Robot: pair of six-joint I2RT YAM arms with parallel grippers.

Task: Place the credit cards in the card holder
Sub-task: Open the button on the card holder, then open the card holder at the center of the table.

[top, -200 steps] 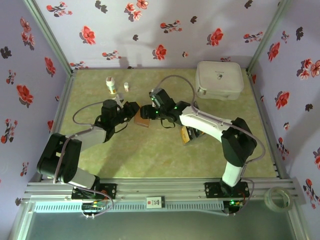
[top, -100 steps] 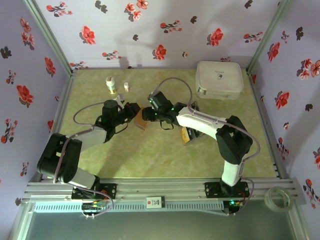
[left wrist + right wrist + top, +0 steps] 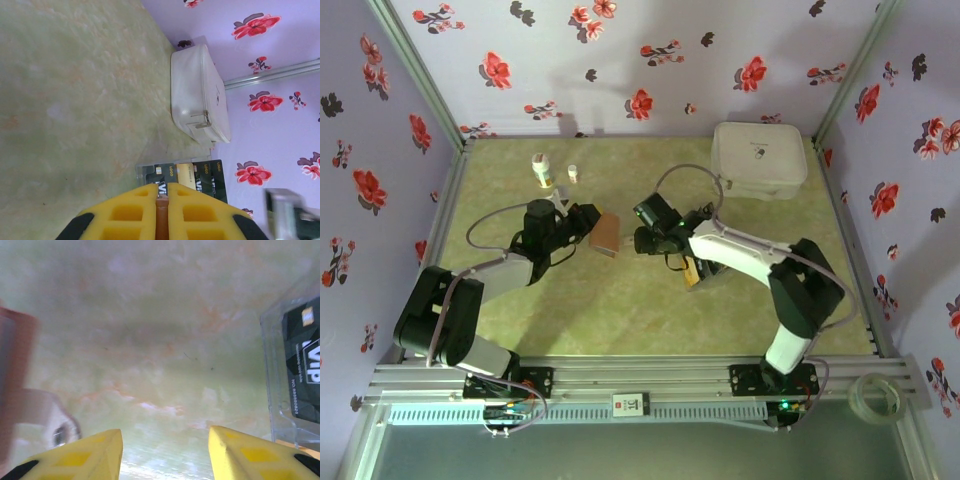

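**Right gripper empty, cards on its far side from the card holder**

The flat reddish-brown leather card holder (image 3: 606, 236) is pinched edge-on between the closed pads of the left gripper (image 3: 161, 191). Just beside the card holder, the right gripper (image 3: 165, 435) is spread wide with nothing in it. The black and tan credit cards (image 3: 185, 175) are lined up in a clear plastic tray (image 3: 274, 355), past the right gripper from the card holder. The right arm is judged nearer for the pick.

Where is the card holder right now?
In the top view, the card holder is near the middle of the table, clamped in the left gripper, with the open right gripper close on its right.
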